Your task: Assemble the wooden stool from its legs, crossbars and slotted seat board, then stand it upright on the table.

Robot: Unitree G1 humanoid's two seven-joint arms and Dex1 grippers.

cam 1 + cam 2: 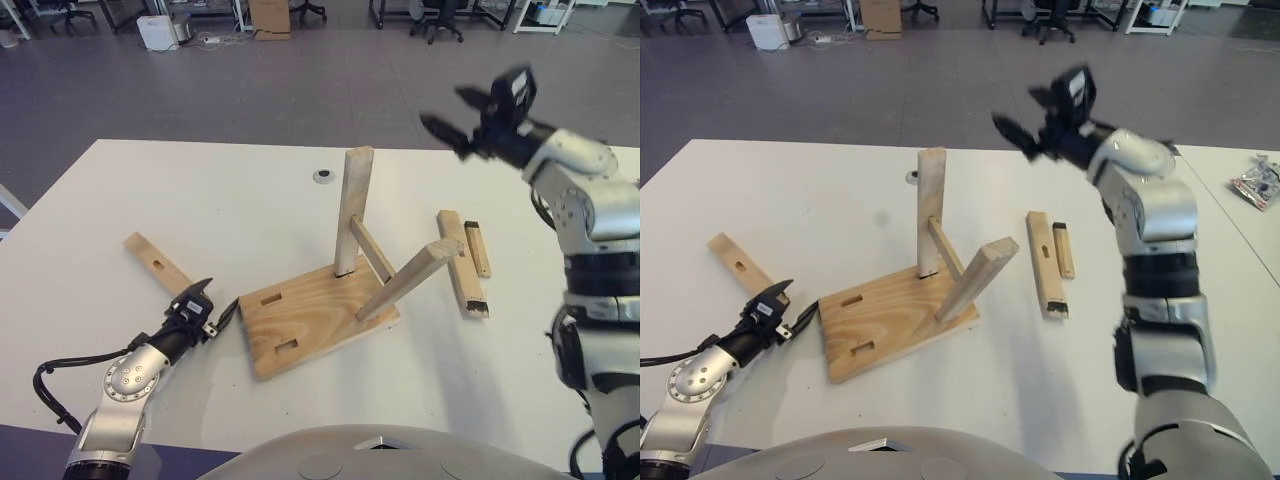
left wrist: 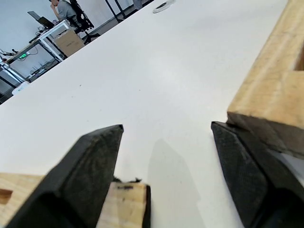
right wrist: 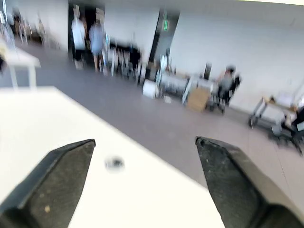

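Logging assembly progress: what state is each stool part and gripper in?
seat board: flat, two slots empty
upright leg: standing in seat board
tilted leg: leaning from seat board
crossbar: spanning those two legs
left loose leg: lying flat
right loose leg: lying flat
loose crossbar: lying flat
left gripper: open
right gripper: open

Small dark disc [image 1: 322, 176] on white table [image 1: 150, 200]

The worktop [image 1: 200, 200] is plain white. The seat board [image 1: 320, 305] is warm yellow-tan wood with streaky grain and darker slots. The upright leg [image 1: 352, 200], the leaning leg [image 1: 405, 285] and the crossbar [image 1: 372, 250] are paler, greyish-beige wood. The loose leg [image 1: 152, 260] on the left is tan. The two loose pieces [image 1: 462, 262] on the right are tan with one blackened end each. The left gripper [image 2: 166, 135] and right gripper [image 3: 145, 142] have black fingers [image 2: 90, 156]. The floor [image 1: 330, 80] is grey.
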